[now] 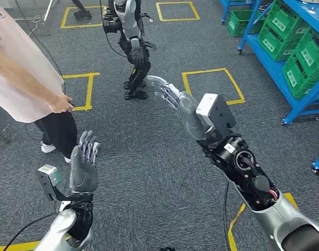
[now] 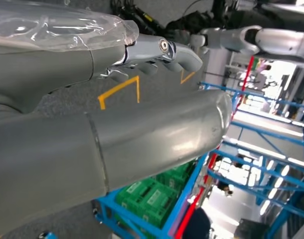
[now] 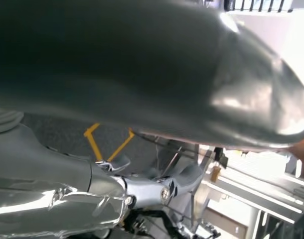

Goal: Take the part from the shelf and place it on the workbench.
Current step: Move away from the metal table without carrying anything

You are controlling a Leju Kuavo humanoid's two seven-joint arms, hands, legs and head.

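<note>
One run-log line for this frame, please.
left robot hand: open, empty | right robot hand: open, empty, stretched forward | blue shelf with green crates: untouched | person: standing left

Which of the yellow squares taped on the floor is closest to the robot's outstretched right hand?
The yellow square just right of the right hand, in front of the blue shelf. The other squares lie farther up or over beside the person.

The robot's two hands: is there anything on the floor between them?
In the head view, only bare grey carpet lies between the raised left hand and the outstretched right hand. The person and the other robot stand farther off.
</note>
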